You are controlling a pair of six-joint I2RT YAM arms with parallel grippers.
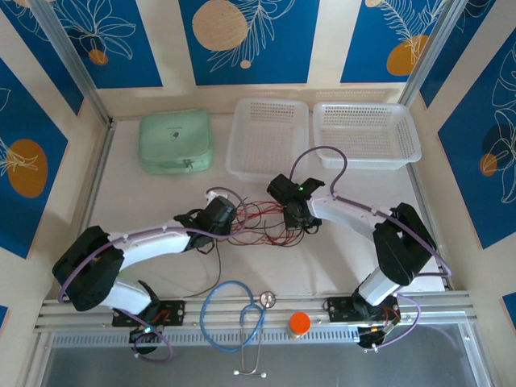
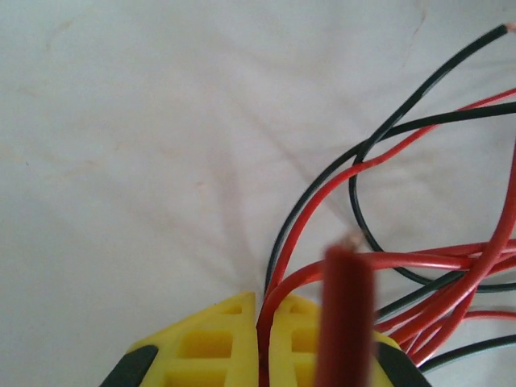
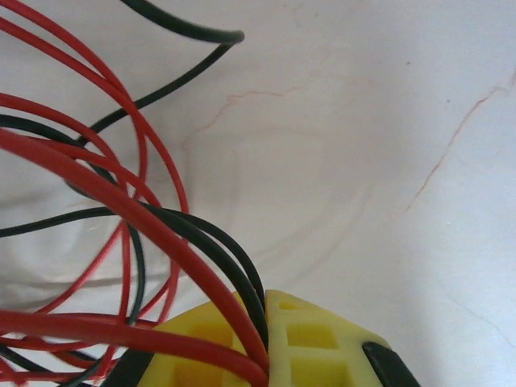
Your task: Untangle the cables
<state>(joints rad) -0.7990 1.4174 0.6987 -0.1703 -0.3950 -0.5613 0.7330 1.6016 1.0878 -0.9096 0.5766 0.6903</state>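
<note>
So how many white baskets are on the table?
2, side by side at the far edge: one basket beside the green pouch, the other basket further right. None seem hidden.

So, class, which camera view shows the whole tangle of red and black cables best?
Top external: the whole tangle of cables lies between the left gripper and right gripper. Each wrist view gives close-up strands pinched in its gripper.

You can read no text, label, brand or number anywhere here. The pale green case (image 1: pixel 176 143) on the table (image 1: pixel 322 266) bears a small dark mark on its lid, too small for you to make out.
</note>
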